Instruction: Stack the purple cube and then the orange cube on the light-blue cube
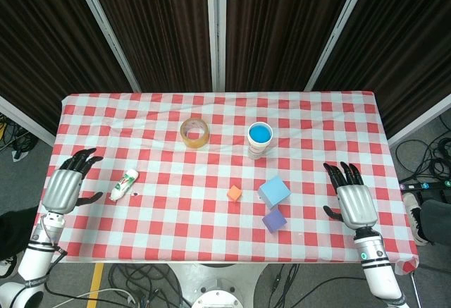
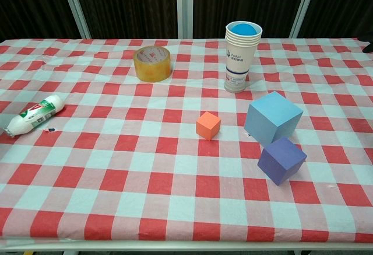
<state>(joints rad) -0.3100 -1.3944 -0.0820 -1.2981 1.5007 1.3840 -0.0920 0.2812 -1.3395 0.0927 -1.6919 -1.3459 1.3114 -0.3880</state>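
Red-and-white checked tablecloth (image 1: 141,111) — contents. Large light-blue foam cube (image 2: 273,117), right of centre; purple foam cube (image 2: 281,160) just beside it toward the near edge; small orange foam cube (image 2: 208,125) to its left, apart. Left hand (image 1: 65,185) and right hand (image 1: 352,199) — at the left and right edges, fingers spread, holding nothing.

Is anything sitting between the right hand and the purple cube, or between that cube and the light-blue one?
Nothing visible. In the head view, only bare checked cloth lies between the right hand and the purple cube. The light-blue cube sits right beside the purple one, with its top bare. The orange cube stands off to the left.
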